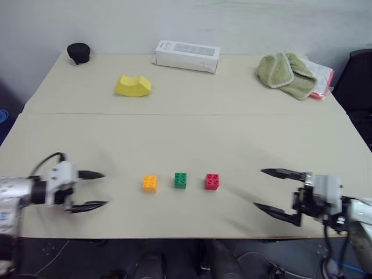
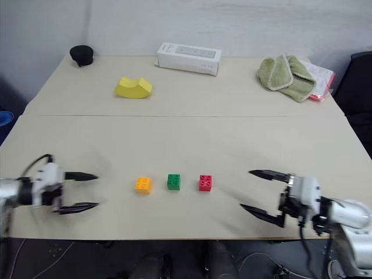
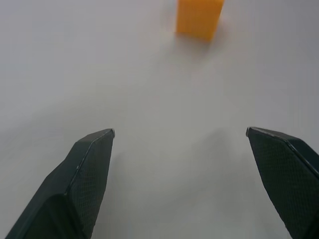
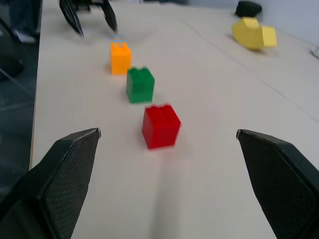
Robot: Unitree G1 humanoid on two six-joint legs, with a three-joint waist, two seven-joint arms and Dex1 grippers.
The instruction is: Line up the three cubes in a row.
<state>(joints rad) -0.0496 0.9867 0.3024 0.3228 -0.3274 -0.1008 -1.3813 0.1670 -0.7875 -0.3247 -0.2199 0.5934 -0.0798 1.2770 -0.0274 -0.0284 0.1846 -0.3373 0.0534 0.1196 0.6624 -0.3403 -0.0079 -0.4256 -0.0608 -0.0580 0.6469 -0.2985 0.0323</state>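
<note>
Orange brick [image 1: 150,183], green brick [image 1: 180,180], red brick [image 1: 212,182] aligned mid-counter [image 1: 192,139]. Judged light, rigid, smooth-sided; best pinched across flat flanks. Left pincer [image 1: 96,189] and right pincer [image 1: 268,189] spread wide, empty, flanking green brick.

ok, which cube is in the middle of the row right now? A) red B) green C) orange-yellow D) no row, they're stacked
B: the green cube sits on the table between the orange-yellow cube on the robot's left and the red cube on its right, all three apart in one line.
</note>
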